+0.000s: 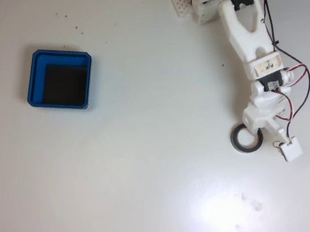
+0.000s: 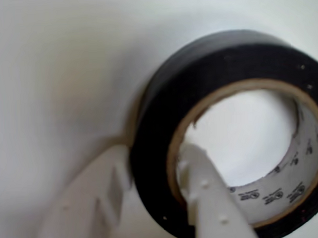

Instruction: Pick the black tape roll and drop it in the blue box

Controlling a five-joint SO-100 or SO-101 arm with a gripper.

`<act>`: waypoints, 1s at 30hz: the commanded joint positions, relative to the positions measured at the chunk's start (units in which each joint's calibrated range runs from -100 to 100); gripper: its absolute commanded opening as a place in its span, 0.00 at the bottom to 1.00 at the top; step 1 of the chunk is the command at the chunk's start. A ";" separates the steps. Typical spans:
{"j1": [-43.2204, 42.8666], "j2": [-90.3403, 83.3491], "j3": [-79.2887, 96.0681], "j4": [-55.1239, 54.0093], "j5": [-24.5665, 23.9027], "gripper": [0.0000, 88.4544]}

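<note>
The pincer (image 2: 157, 203) straddles the black tape roll's (image 2: 226, 79) wall, one finger inside the core, one outside, narrowly parted; the roll lies on the white counter (image 1: 137, 165) at right, well apart from the blue box (image 1: 63, 55) at left.

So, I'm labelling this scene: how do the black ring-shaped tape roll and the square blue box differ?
The black tape roll is a small round ring; the blue box is a larger square tray with chamfered corners. The roll has a pale cardboard core open to the table; the box has a black floor. The white gripper has one finger inside the roll and one outside; the box sits alone across the white table. Both rest flat.
</note>
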 commanded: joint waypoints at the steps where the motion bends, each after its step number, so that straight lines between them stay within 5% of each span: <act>1: -0.18 -1.15 -3.96 0.39 0.08 0.02; 30: 0.41 -11.60 -3.33 0.56 -0.27 0.02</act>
